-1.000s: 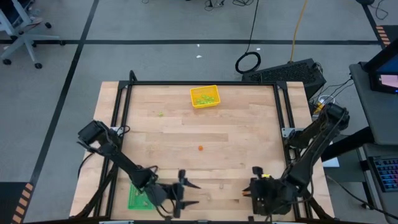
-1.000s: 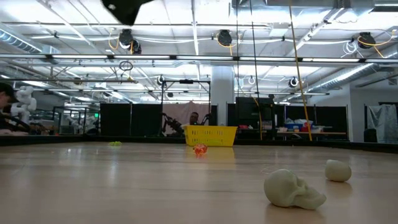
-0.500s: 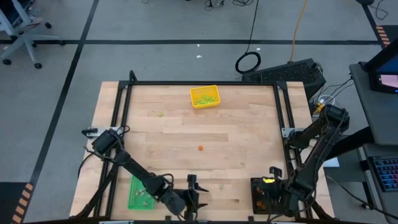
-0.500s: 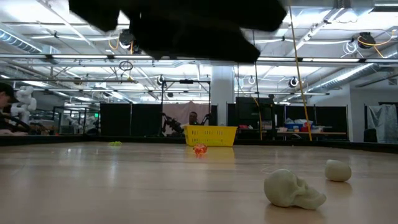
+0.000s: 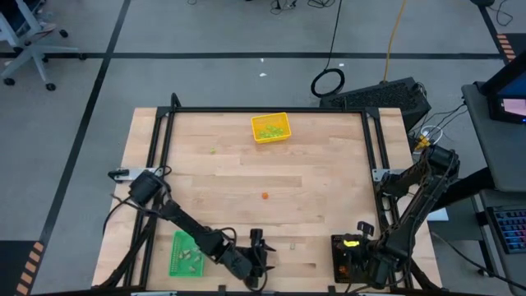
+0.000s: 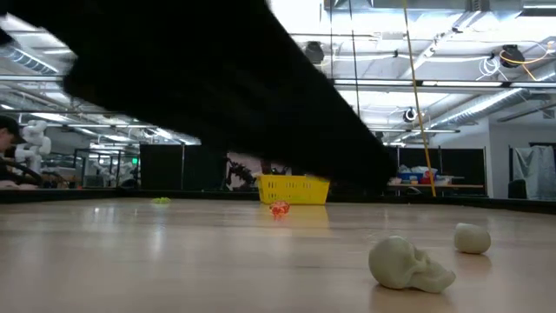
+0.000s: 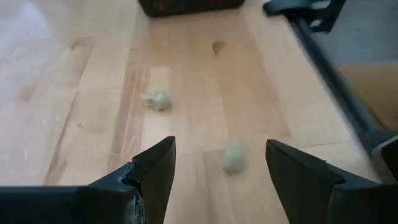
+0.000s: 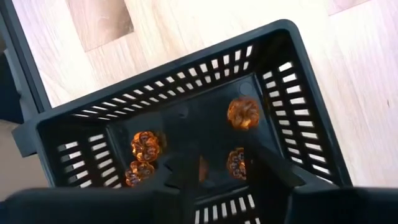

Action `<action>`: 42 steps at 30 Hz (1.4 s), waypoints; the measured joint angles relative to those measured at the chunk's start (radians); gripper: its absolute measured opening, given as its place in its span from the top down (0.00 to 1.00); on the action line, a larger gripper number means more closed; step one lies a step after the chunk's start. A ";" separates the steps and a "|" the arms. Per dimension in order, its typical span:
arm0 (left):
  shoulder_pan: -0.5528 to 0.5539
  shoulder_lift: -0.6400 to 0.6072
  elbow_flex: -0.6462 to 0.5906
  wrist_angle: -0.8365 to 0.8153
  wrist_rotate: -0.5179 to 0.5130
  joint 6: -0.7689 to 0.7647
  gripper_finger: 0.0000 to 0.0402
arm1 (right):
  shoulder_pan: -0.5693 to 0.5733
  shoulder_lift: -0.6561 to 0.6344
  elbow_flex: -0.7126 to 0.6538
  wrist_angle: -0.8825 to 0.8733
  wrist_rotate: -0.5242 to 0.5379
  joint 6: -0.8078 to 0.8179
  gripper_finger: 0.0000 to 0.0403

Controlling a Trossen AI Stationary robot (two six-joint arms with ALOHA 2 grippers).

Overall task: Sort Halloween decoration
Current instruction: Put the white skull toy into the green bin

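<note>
A pale skull and a pale egg-shaped piece lie ahead of spread left end effector; right end effector parted above black tray.

No legible text, label, brand, number or sign in any view; nothing readable on the trays, the table, or the room behind.

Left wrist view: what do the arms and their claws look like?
The left claw has two dark, flat, wedge-like fingers. The right claw is the same dark make. From above both are slim black jointed arms, the right one with a yellow mark near its wrist.
</note>
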 joint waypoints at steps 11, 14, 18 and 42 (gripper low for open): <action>0.028 0.024 0.000 0.055 0.088 -0.045 0.38 | 0.007 -0.001 0.091 -0.105 0.021 -0.003 0.69; 0.027 0.024 0.000 0.055 0.087 -0.046 0.38 | 0.010 -0.001 0.132 -0.153 0.066 -0.012 0.68; 0.028 0.057 0.000 0.102 0.082 -0.044 0.38 | 0.013 -0.001 0.173 -0.169 0.151 -0.060 0.68; 0.056 0.112 0.000 0.110 0.097 -0.068 0.79 | 0.013 -0.002 0.209 0.020 0.463 -0.386 0.68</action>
